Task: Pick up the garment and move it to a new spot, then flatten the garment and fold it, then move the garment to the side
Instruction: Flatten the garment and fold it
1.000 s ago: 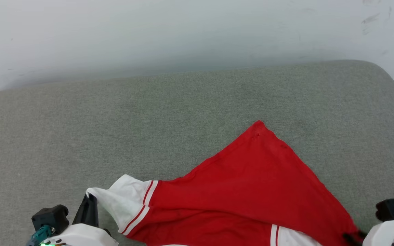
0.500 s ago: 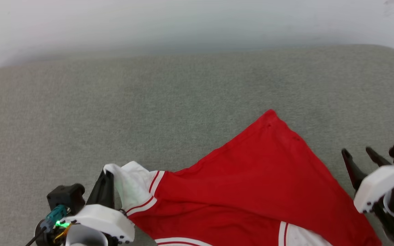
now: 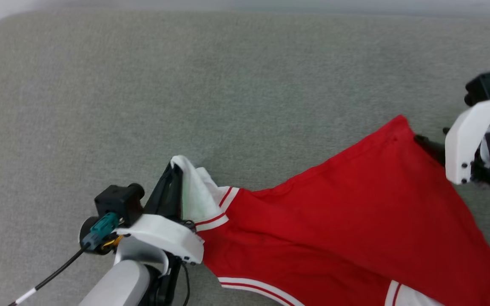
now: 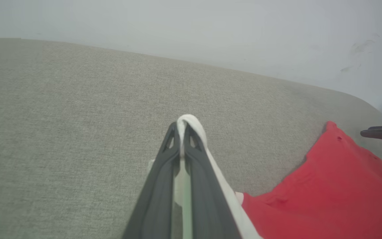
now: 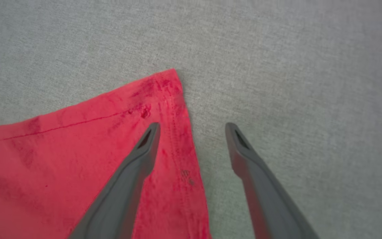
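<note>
The shirt (image 3: pixel 334 212) lies spread on the grey cushion (image 3: pixel 228 85). The left end effector (image 4: pixel 181 124) is pressed together, pinching its white sleeve (image 3: pixel 194 193). The right end effector (image 5: pixel 192 126) is spread wide, straddling the edge by the shirt's red corner (image 5: pixel 164 86).

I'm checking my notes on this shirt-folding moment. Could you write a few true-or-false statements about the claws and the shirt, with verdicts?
1. The left claw is shut on the garment's white sleeve. True.
2. The right claw is clamped on the red corner. False: it is open, with one finger over red cloth and the other over the grey cushion.
3. The garment lies on the grey cushion. True.
4. The garment is folded into a neat rectangle. False: it lies spread out and unfolded, tapering to a corner.
</note>
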{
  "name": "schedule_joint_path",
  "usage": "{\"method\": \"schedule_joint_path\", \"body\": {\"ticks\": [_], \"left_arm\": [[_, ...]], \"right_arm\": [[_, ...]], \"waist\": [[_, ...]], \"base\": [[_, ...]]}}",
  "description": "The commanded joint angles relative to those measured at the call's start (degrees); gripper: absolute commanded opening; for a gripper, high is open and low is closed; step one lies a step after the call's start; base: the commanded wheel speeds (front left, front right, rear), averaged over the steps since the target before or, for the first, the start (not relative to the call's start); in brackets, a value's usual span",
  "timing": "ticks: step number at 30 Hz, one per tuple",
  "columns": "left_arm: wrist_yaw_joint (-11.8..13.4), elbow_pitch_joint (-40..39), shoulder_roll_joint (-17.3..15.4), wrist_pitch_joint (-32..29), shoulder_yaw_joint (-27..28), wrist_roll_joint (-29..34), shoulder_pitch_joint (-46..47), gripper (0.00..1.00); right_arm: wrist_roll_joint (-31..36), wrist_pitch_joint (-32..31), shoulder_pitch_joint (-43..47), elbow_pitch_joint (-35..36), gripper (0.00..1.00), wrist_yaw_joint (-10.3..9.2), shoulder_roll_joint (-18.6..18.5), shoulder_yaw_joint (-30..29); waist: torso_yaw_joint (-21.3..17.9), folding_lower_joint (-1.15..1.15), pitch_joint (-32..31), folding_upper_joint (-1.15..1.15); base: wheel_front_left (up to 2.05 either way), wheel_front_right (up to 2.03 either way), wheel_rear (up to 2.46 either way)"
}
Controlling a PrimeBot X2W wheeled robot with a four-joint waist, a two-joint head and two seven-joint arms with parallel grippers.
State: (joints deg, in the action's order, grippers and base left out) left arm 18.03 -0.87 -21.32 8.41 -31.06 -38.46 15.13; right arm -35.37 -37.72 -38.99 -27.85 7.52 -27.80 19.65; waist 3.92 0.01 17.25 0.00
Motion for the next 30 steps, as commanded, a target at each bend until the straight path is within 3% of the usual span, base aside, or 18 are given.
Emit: {"method": "schedule_joint_path", "body": {"ticks": [1, 9, 10, 11, 12, 19, 30], "left_arm": [[-0.43, 0.45, 0.61, 0.43, -0.31, 0.42, 1.59, 0.0], [-2.31, 3.19, 3.13, 1.62, -1.57, 0.7, 5.6, 0.0], [-2.44, 3.52, 3.26, 1.85, -1.61, 0.58, 5.72, 0.0], [-2.71, 3.86, 3.37, 1.98, -1.6, 0.46, 5.87, 0.0], [-2.85, 4.19, 3.44, 2.13, -1.61, 0.38, 6.02, 0.0], [-3.82, 6.82, 3.25, 2.93, -1.15, -0.52, 5.5, 0.0], [-3.38, 7.8, -1.12, 0.67, 1.66, -2.07, 5.87, 0.0]], "right_arm": [[-0.24, -1.65, -2.17, -0.19, 1.0, -0.06, -0.47, 1.18], [-3.3, -8.22, -4.88, -5.45, 1.0, -0.05, 0.53, 6.74], [-3.8, -8.82, -4.75, -6.3, 0.91, -0.04, 0.77, 7.22], [-4.14, -9.4, -4.65, -6.85, 0.36, -0.04, 0.89, 7.91], [-4.46, -9.62, -4.56, -7.17, 0.0, -0.04, 0.87, 8.42], [-6.54, -6.84, -5.44, -7.03, 0.0, -0.04, -0.09, 10.22], [-6.35, 3.73, -5.03, -7.3, 0.0, -0.06, -0.75, 11.59]], "waist": [[2.61, -0.01, 2.9, 0.0], [4.85, -0.01, 6.02, 0.0], [4.94, -0.01, 6.13, 0.0], [5.04, -0.01, 6.25, 0.0], [5.12, -0.01, 6.33, 0.0], [4.51, -0.01, 4.33, 0.0], [0.08, -0.01, -5.1, 0.0]], "base": [[0.0, 0.0, 0.0], [0.0, 0.0, 0.0], [0.0, 0.0, 0.0], [0.0, 0.0, 0.0], [0.0, 0.0, 0.0], [0.0, 0.0, 0.0], [0.0, 0.0, 0.0]]}}
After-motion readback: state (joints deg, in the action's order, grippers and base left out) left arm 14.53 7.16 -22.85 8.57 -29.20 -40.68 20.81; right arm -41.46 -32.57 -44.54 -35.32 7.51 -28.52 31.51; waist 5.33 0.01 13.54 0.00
